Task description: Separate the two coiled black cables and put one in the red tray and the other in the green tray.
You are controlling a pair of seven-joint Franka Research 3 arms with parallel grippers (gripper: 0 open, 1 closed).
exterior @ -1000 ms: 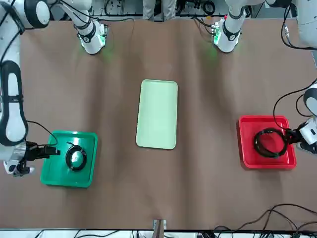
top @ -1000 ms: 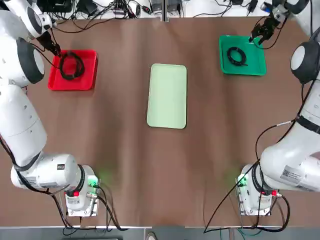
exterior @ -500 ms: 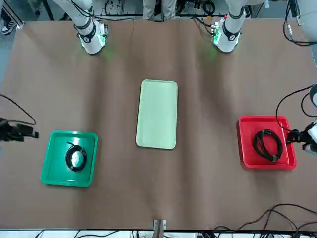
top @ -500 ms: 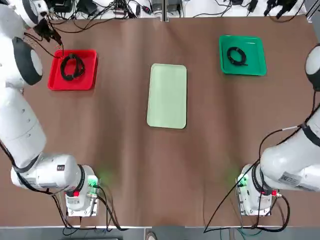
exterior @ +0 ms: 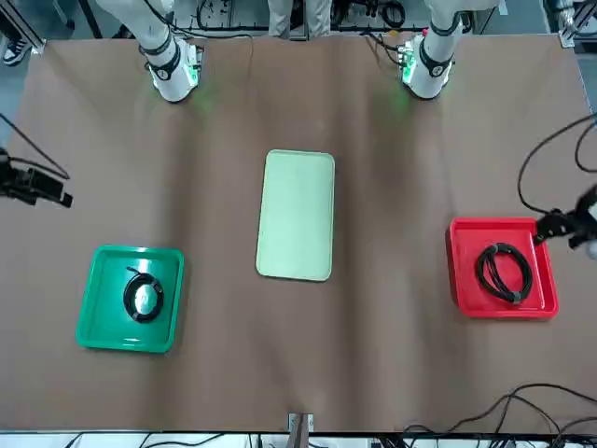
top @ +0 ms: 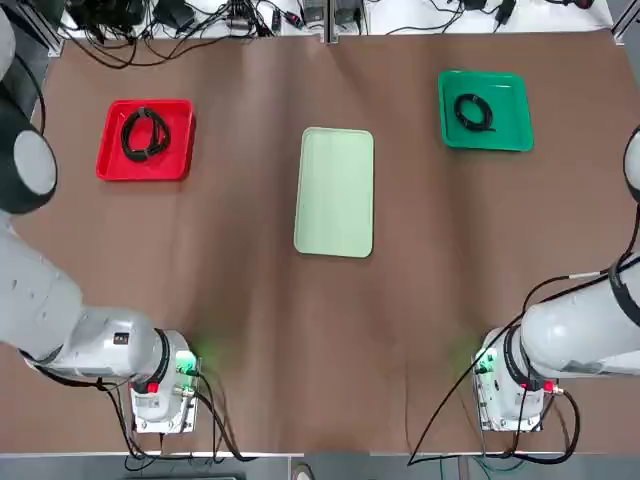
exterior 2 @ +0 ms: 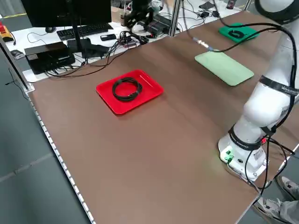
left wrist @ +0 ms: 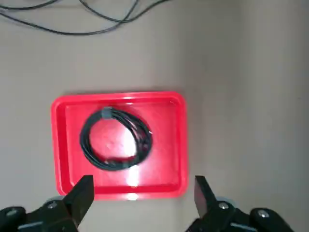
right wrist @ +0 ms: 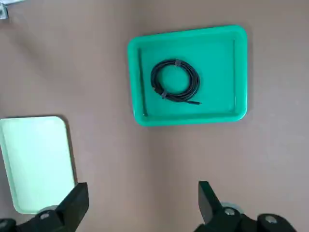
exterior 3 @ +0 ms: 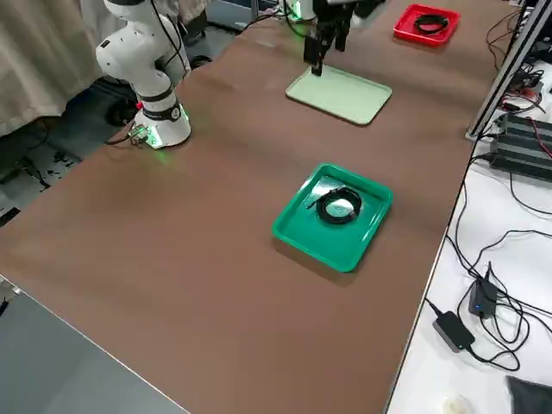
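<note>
Withdrawn from both trays since earlier, the left gripper (left wrist: 145,188) and right gripper (right wrist: 145,193) gape empty. Coils sit inside: one cable (top: 163,134) in the red tray (top: 115,168), ten-o'clock; another (top: 487,115) in the green tray (top: 517,140), one-o'clock. Trailing arm wiring could snag the red rim.

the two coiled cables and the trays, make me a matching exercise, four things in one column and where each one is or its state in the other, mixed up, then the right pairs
Column one
1. coiled black cable nearer the left arm
2. coiled black cable nearer the right arm
3. mint-green tray
4. left gripper

Column two
A. between the other two trays, holding nothing
B. lying in the red tray
C. fingers apart, gripping nothing
D. lying in the green tray

Right pairs
1-B
2-D
3-A
4-C
</note>
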